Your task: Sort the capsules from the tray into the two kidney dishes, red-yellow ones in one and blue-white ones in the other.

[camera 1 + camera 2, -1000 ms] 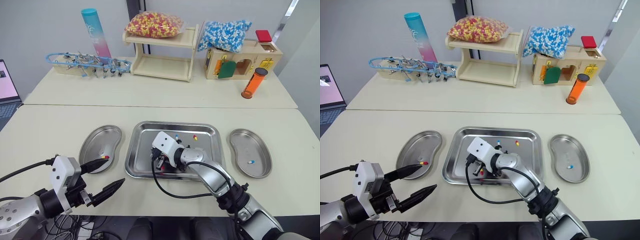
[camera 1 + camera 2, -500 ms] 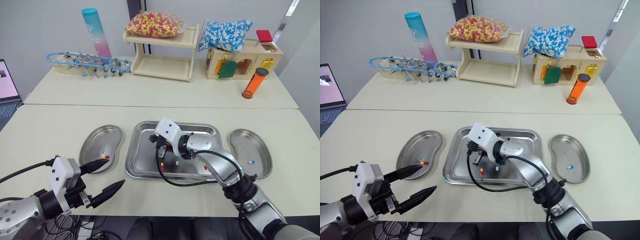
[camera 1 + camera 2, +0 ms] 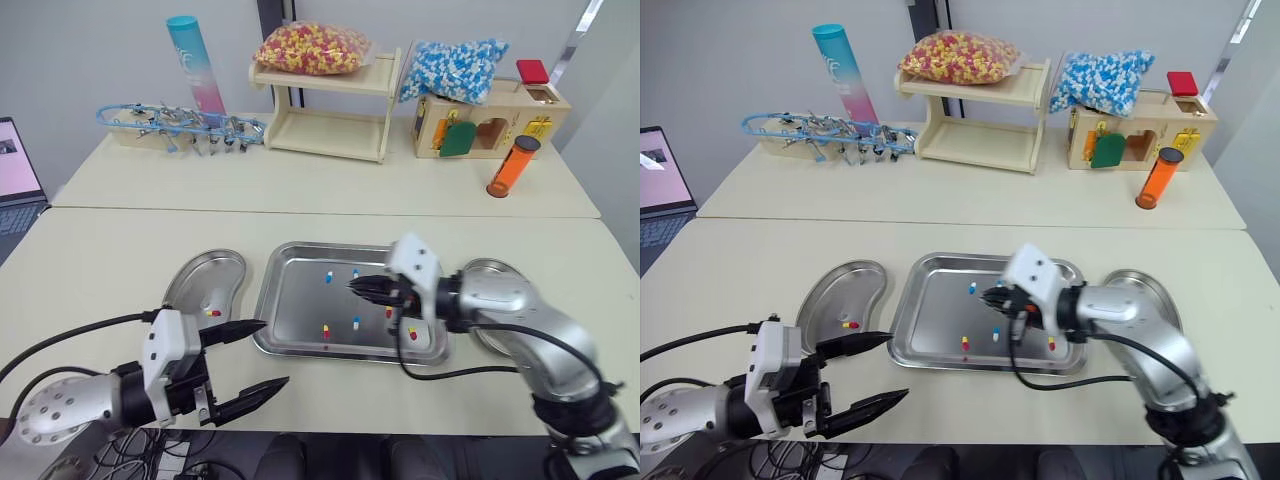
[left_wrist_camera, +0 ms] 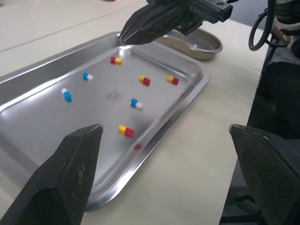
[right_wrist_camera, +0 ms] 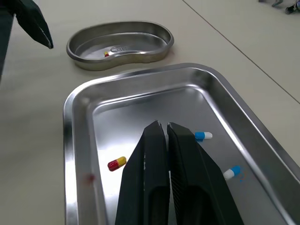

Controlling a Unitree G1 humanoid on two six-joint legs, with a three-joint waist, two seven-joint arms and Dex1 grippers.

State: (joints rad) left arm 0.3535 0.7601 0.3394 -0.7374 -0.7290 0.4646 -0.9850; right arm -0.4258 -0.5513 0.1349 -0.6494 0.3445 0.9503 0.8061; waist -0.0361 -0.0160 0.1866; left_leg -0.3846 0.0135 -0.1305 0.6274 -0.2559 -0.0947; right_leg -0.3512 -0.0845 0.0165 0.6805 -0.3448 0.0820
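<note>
**Right claw clenched over the tray, left claw spread at the table edge**

The pale table [image 3: 120, 250] carries the steel tray [image 3: 295, 300] at its middle. A kidney dish stands on either side of it. The left kidney dish [image 3: 195, 275] sits just beside the tray's left rim. The right kidney dish [image 3: 1145, 280] sits by the right rim, partly behind the right arm.

The right gripper [image 3: 352, 285] hangs over the tray's far middle with its two black fingers pressed together. No capsule can be made out between them. The left gripper [image 3: 275, 352] hovers over the near table edge, near the tray's left corner, with its fingers spread wide and holding nothing.

Red-yellow capsules [image 3: 324, 329] and blue-white capsules [image 3: 327, 277] lie scattered in the tray. One red-yellow capsule [image 3: 211, 312] lies in the left dish. One blue-white capsule [image 4: 195, 45] lies in the right dish.
</note>
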